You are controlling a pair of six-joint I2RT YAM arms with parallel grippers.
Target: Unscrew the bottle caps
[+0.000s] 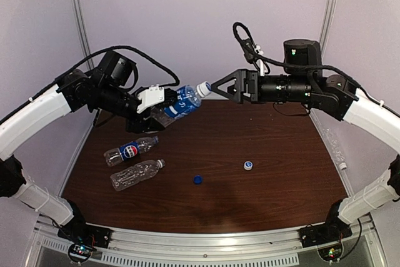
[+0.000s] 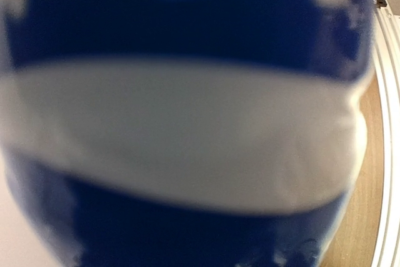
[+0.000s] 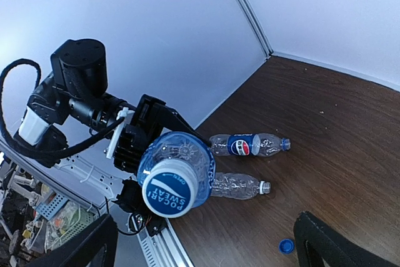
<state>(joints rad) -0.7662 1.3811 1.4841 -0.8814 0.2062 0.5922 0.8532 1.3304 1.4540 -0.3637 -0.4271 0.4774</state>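
My left gripper (image 1: 156,108) is shut on a blue-labelled bottle (image 1: 178,103), holding it in the air with the neck pointing right. Its label (image 2: 187,136) fills the left wrist view and hides the fingers. The bottle's white-rimmed cap (image 1: 203,89) (image 3: 167,191) is on the neck. My right gripper (image 1: 215,84) (image 3: 205,220) is open, its fingers just short of that cap without touching it. A Pepsi bottle (image 1: 130,151) (image 3: 244,145) and an unlabelled bottle (image 1: 136,174) (image 3: 234,186) lie on the table's left side. A loose blue cap (image 1: 198,179) (image 3: 286,246) and a loose white cap (image 1: 248,166) rest mid-table.
The brown table (image 1: 281,186) is ringed by white walls and a metal rail (image 1: 206,242) along the near edge. A clear bottle (image 1: 334,145) seems to lie just past the table's right edge.
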